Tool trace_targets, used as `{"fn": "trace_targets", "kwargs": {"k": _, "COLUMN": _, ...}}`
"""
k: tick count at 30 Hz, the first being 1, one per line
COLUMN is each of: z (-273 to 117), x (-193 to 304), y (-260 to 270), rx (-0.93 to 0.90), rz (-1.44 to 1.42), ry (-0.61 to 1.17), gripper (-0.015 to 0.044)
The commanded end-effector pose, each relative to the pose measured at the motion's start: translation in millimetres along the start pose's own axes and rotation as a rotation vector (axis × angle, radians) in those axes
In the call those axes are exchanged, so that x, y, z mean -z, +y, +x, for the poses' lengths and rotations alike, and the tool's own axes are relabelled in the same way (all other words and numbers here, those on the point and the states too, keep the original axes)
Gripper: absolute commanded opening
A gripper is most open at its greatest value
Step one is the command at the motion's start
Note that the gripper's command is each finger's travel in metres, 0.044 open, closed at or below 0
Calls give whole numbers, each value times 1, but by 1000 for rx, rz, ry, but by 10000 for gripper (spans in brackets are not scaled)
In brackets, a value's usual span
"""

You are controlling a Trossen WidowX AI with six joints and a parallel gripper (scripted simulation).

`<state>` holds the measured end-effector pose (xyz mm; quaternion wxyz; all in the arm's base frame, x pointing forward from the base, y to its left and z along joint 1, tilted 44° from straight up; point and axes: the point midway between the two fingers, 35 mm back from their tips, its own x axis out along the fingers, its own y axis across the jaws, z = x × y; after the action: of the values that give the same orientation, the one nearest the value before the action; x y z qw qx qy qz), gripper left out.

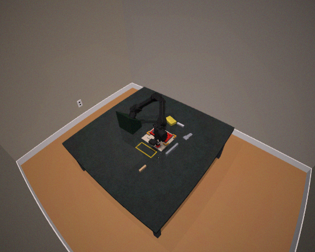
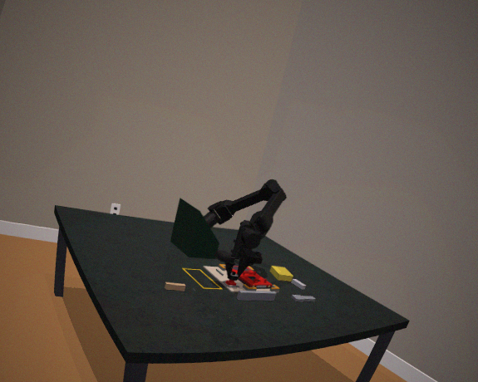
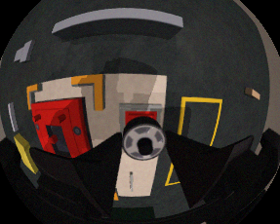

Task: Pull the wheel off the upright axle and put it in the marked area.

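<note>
The dark-tyred wheel with a grey spoked face point(image 3: 143, 141) is between the two black fingers of my gripper point(image 1: 158, 143) point(image 2: 233, 277) point(image 3: 143, 135), which is shut on it. A dark round centre shows in the wheel's hub. The wheel is over a small red base point(image 2: 231, 283) point(image 3: 141, 115) at the end of the pale board point(image 1: 144, 138) point(image 3: 137, 182). Whether the wheel sits fully down on the axle cannot be told. The marked area, a yellow outline point(image 1: 149, 147) point(image 2: 213, 288) point(image 3: 202, 99), lies on the table beside the board.
A raised red part point(image 2: 263, 283) point(image 3: 79, 117) is on the board between orange corners. A grey bar point(image 1: 172, 148) point(image 2: 256, 296) point(image 3: 118, 17) lies beside the board. A dark green panel point(image 1: 127, 123) point(image 2: 192, 237) stands behind the outline. A yellow block point(image 1: 171, 120) point(image 2: 281, 273) and a wooden block point(image 1: 142, 168) point(image 2: 174, 286) lie farther off.
</note>
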<state>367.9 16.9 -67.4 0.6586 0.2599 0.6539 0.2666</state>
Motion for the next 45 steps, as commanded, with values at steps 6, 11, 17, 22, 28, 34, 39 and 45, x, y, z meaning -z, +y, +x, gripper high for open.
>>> {"fn": "trace_targets", "kwargs": {"k": 6, "z": -6, "x": -1, "y": -1, "rx": 2, "rz": -1, "ry": -1, "gripper": 0}}
{"fn": "trace_targets", "kwargs": {"k": 11, "z": -7, "x": -1, "y": -1, "rx": 2, "rz": 0, "ry": -1, "gripper": 0}}
{"fn": "trace_targets", "kwargs": {"k": 17, "z": -9, "x": -1, "y": -1, "rx": 2, "rz": 0, "ry": 0, "gripper": 0}}
{"fn": "trace_targets", "kwargs": {"k": 22, "z": -11, "x": -1, "y": -1, "rx": 2, "rz": 1, "ry": 0, "gripper": 0}}
{"fn": "trace_targets", "kwargs": {"k": 28, "z": -13, "x": -1, "y": -1, "rx": 2, "rz": 1, "ry": 0, "gripper": 0}}
{"fn": "trace_targets", "kwargs": {"k": 34, "z": -15, "x": -1, "y": -1, "rx": 1, "rz": 2, "ry": 0, "gripper": 0}}
{"fn": "trace_targets", "kwargs": {"k": 39, "z": -17, "x": -1, "y": -1, "rx": 1, "rz": 2, "ry": 1, "gripper": 0}}
{"fn": "trace_targets", "kwargs": {"k": 45, "z": -18, "x": -1, "y": -1, "rx": 1, "rz": 3, "ry": 1, "gripper": 0}}
